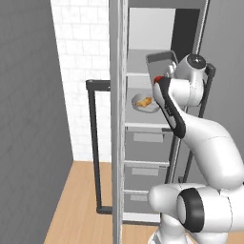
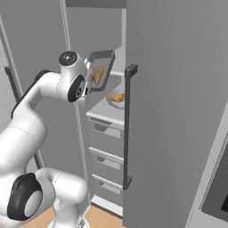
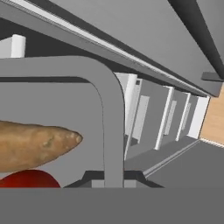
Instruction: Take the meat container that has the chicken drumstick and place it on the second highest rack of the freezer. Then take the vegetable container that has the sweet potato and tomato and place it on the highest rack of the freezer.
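Observation:
My gripper (image 3: 113,178) is shut on the rim of the vegetable container (image 3: 110,109), a grey tray that I hold tilted on edge in front of the freezer's upper rack (image 1: 138,72). Inside the tray lie the sweet potato (image 3: 37,144) and the red tomato (image 3: 27,179). From the right base camera the vegetable container (image 2: 102,57) shows the sweet potato (image 2: 98,75) against its floor, beside my gripper (image 2: 89,76). On the rack below sits the meat container (image 1: 145,102), a shallow round dish with the chicken drumstick (image 2: 117,98) in it.
The open freezer door (image 1: 116,119) stands edge-on at the left with its dark handle (image 1: 93,143). A second tall grey door (image 2: 178,111) with a handle (image 2: 128,124) flanks the opening on the right. Closed drawers (image 1: 147,143) stack under the racks.

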